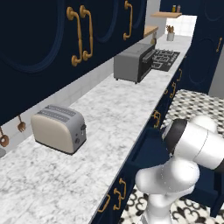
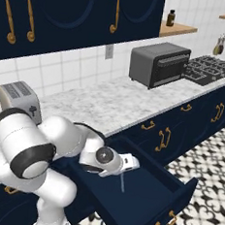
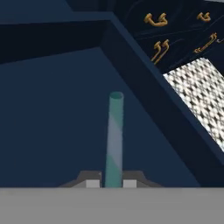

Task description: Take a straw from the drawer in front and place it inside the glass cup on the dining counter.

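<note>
The navy drawer stands pulled out below the worktop, and its dark-blue inside has room around the straw. A teal and pale striped straw points away from the hand, its near end pinched between my gripper's two tips. In the right base view the thin straw hangs down from the gripper over the drawer's floor. The gripper is shut on the straw. The arm hides most of the drawer in the left base view. The glass cup and the dining counter are out of view.
A marble worktop carries a cream toaster and a grey toaster oven, with a black stove beyond. Navy upper cabinets hang above. Patterned floor tiles lie past the drawer's front panel.
</note>
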You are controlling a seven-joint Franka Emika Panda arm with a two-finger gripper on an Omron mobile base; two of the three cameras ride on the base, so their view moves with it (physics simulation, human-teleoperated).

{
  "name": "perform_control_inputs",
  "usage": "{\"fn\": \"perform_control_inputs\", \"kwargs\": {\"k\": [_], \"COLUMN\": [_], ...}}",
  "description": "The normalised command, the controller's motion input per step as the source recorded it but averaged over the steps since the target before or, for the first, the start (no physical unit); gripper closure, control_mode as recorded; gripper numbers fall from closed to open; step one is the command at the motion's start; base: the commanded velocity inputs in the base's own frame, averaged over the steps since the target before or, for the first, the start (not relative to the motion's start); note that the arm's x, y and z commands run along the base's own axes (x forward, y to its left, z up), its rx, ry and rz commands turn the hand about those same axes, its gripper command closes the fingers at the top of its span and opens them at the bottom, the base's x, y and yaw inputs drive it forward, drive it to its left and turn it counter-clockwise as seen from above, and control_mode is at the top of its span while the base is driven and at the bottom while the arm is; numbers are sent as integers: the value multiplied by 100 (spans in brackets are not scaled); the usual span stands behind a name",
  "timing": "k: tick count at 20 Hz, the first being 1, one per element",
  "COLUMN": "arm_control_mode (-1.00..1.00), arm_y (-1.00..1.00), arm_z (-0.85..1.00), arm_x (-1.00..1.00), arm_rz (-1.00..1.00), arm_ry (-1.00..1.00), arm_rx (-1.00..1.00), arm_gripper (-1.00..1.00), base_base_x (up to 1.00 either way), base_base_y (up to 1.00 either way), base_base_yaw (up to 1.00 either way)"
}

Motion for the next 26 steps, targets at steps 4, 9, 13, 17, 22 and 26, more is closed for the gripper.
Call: {"fn": "perform_control_inputs", "kwargs": {"k": [4,9,13,17,22,26], "arm_control_mode": [-100,-100,-100,-100,-100,-100], "arm_y": [-39,-30,-12,0,4,11], "arm_z": [100,100,100,99,63,47], "arm_x": [10,1,0,-14,-43,-56], "arm_rz": [0,0,0,0,0,0], "arm_ry": [0,0,0,0,0,0], "arm_rx": [0,4,13,11,5,0], "arm_gripper": [100,100,100,100,100,100], "base_base_x": [0,0,0,0,0,0], "base_base_y": [0,0,0,0,0,0], "base_base_yaw": [0,0,0,0,0,0]}}
